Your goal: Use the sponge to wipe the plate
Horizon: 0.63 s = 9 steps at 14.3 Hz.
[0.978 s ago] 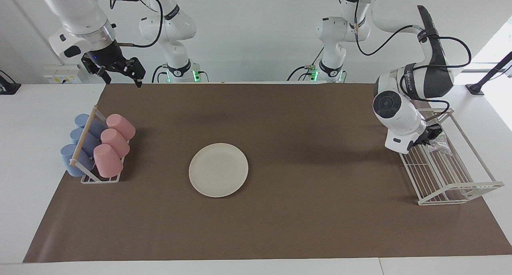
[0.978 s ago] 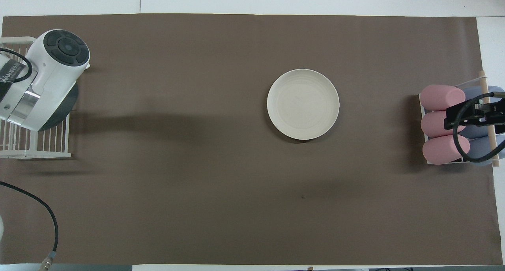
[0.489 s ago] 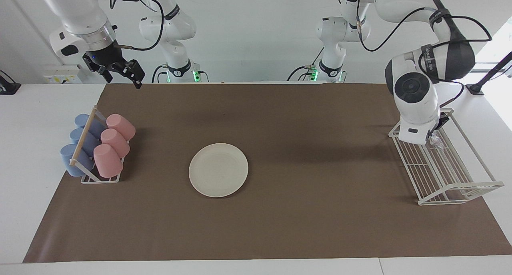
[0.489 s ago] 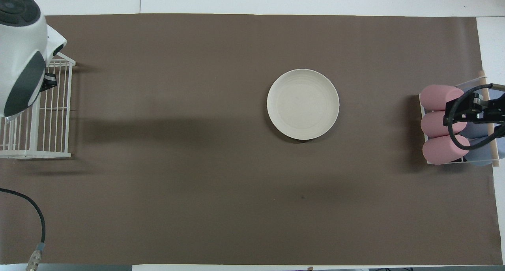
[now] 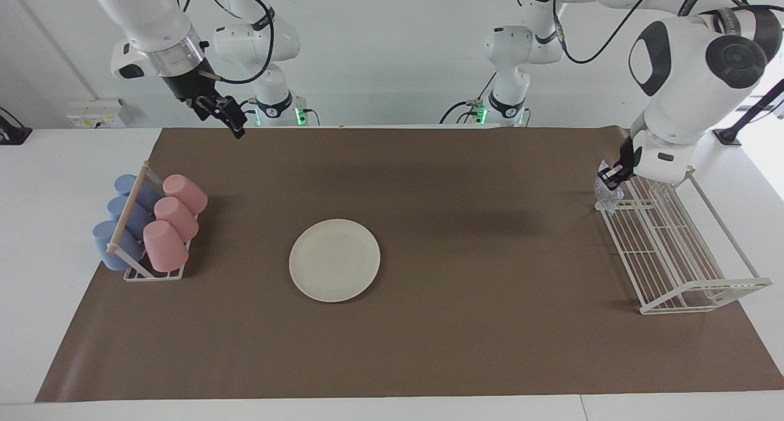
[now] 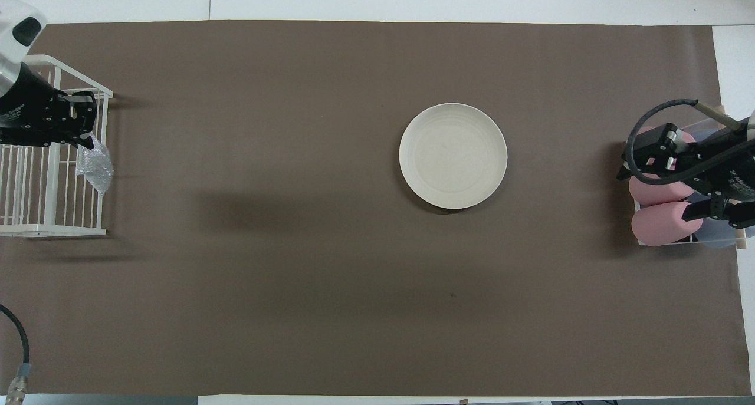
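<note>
The cream-white plate [image 5: 334, 260] [image 6: 453, 155] lies flat on the brown mat, near the table's middle. My left gripper [image 5: 610, 179] [image 6: 82, 135] is shut on the silvery, wrinkly sponge [image 5: 605, 195] [image 6: 95, 170], which hangs below its fingertips. Gripper and sponge are in the air over the plate-side edge of the white wire rack [image 5: 680, 255] [image 6: 35, 219]. My right gripper [image 5: 231, 119] [image 6: 660, 187] hangs open and holds nothing, raised at the right arm's end of the table; from overhead it covers part of the cup rack.
A small rack with pink cups [image 5: 174, 216] [image 6: 663, 228] and blue cups [image 5: 125, 216] stands at the right arm's end. The wire rack stands at the left arm's end. A brown mat [image 5: 429, 347] covers the table.
The left arm has risen and swung out of the wire rack, carrying the sponge to the rack's plate-side edge. The right gripper has shifted a little toward the table's middle.
</note>
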Tool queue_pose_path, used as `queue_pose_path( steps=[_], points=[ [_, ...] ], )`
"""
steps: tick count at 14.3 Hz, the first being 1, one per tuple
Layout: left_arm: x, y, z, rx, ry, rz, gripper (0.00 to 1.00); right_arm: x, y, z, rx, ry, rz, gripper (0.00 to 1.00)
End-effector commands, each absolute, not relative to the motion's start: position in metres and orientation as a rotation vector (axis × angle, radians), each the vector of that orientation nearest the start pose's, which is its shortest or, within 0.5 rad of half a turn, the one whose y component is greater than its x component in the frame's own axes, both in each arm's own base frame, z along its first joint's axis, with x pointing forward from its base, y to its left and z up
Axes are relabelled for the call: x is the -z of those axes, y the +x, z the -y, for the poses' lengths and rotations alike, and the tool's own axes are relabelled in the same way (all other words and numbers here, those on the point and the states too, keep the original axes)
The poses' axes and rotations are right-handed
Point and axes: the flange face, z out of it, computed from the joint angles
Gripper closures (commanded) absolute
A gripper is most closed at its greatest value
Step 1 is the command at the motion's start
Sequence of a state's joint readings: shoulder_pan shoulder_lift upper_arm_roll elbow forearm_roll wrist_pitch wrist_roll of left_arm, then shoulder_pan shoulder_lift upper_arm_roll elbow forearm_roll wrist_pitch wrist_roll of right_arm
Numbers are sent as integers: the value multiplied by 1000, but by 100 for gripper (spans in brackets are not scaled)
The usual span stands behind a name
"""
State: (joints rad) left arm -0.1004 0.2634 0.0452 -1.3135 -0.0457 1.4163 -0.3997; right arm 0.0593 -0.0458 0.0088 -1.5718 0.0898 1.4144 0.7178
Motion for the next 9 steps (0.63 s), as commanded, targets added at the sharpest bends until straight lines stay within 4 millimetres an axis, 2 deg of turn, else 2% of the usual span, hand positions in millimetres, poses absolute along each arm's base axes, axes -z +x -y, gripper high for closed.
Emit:
queue_pose_path(
  steps=[1,3,4,7,9],
  points=[
    [-611,601,33,-325,-3283,721,100,-640,513,-63,-249,-2874,-1111,0],
    [-627,597,22,-367,-3440,807,100,-641,511,-81,-281,-2790,-1228,0],
    [-626,594,11,-414,-3504,863,100,-642,509,-90,-312,-2724,-1309,0],
    [-605,570,17,-520,-3647,978,100,-641,499,-126,-395,-2552,-1519,0],
    [-583,545,23,-541,-3798,980,100,-646,492,-150,-435,-2472,-1609,0]
  ],
)
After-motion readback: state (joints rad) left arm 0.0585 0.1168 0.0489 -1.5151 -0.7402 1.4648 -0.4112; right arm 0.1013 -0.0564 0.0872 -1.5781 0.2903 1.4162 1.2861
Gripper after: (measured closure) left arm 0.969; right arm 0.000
